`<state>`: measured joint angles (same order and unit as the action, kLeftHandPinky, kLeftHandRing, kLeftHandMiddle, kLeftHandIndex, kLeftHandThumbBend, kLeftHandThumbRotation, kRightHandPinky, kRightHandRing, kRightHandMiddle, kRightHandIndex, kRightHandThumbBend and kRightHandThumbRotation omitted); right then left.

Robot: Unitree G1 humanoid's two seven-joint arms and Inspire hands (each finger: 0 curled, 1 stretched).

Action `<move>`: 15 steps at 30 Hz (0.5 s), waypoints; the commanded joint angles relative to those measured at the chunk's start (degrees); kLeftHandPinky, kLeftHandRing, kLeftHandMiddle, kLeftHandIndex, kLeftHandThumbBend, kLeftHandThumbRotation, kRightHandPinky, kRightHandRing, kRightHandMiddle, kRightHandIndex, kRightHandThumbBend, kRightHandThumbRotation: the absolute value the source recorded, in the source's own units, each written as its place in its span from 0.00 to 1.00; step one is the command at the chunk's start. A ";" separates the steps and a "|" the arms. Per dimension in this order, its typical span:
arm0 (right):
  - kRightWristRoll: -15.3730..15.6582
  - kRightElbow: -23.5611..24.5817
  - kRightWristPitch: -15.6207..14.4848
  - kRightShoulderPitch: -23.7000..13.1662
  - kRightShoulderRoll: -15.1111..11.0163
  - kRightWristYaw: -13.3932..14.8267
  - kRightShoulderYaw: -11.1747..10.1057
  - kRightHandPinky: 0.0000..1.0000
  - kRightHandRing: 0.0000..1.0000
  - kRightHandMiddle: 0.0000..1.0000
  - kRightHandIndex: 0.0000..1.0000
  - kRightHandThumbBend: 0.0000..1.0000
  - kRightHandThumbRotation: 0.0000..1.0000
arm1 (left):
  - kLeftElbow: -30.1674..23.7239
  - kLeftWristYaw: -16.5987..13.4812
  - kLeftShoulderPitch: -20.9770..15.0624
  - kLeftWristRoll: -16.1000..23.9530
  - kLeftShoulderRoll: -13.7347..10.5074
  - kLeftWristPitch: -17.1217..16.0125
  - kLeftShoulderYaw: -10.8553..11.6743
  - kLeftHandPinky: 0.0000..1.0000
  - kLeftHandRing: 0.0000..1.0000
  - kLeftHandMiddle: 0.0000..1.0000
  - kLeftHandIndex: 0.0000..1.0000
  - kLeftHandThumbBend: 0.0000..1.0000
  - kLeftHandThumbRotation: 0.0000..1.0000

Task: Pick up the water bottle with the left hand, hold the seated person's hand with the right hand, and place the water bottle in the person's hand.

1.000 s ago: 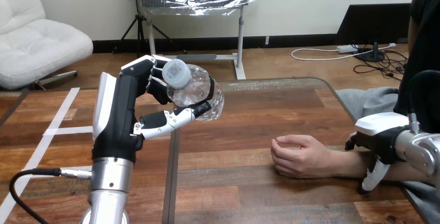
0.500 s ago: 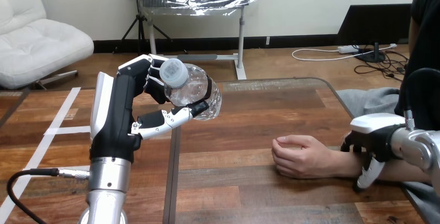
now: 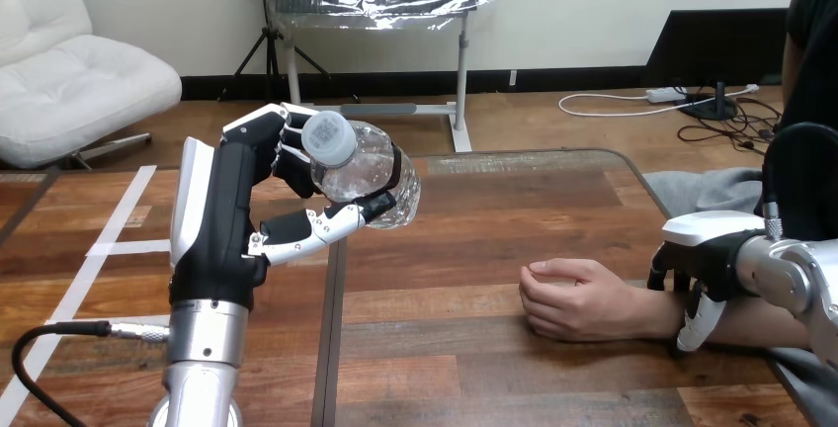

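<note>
here the left hand (image 3: pixel 232 219) is raised above the wooden table (image 3: pixel 474 219), in the left part of the view, and it grasps the water bottle (image 3: pixel 371 170): the fingers are curled round the far side of the bottle and the thumb closes on it from the near side, from below. the bottle is clear, with a white cap (image 3: pixel 329 137), and it is tilted, so that the cap points up and toward the camera while the bottom points away to the right. it is in the air over the table. the silver forearm (image 3: pixel 203 368) of this arm stands nearly upright from the bottom edge. the person's hand (image 3: pixel 573 300) lies on the table in the right part, loosely curled, with the knuckles to the left, and it is well apart from the bottle. the person's forearm (image 3: pixel 657 313) goes from it toward the right edge. the right hand (image 3: pixel 707 249) comes in from the right edge and sits over this forearm, just behind the wrist, with its white back turned up. whether it grips the forearm or only rests there, i cannot tell.
</note>
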<state>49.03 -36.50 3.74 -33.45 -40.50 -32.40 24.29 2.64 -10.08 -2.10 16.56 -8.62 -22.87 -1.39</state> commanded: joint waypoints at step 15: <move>-1.64 1.35 1.48 0.51 0.75 -1.28 1.63 0.43 0.51 0.59 0.60 0.63 0.08 | -4.41 -0.08 -2.25 0.08 0.15 0.81 0.88 0.36 0.38 0.42 0.51 0.58 0.00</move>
<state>47.95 -36.29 5.28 -33.44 -40.53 -32.59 24.52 2.20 -9.79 -2.09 16.64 -8.60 -21.82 -1.36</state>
